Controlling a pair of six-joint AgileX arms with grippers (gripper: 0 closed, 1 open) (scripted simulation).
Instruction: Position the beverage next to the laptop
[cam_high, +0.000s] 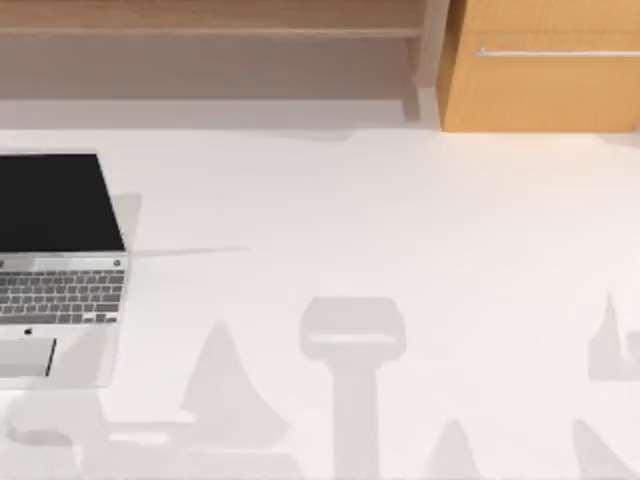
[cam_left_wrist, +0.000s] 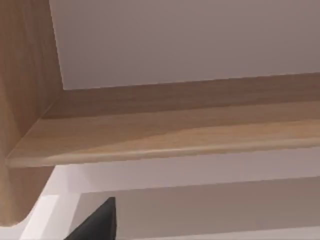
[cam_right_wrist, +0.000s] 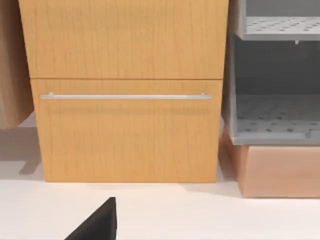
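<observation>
Laptop (cam_high: 58, 270) open, table (cam_high: 400, 220) left edge; wooden drawer cabinet (cam_high: 545, 65) far right.

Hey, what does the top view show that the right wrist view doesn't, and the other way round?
The top view adds the laptop, open at the table's left edge, its black screen toward the back. The right wrist view adds grey perforated shelves above a tan block, beside the cabinet. Both share the wooden cabinet with its silver bar handle and the white table.

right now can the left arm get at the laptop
Probably yes: the laptop lies open at the left of the table, bare beside it. The arm's wrist camera faces a wooden shelf, so it must turn first.
</observation>
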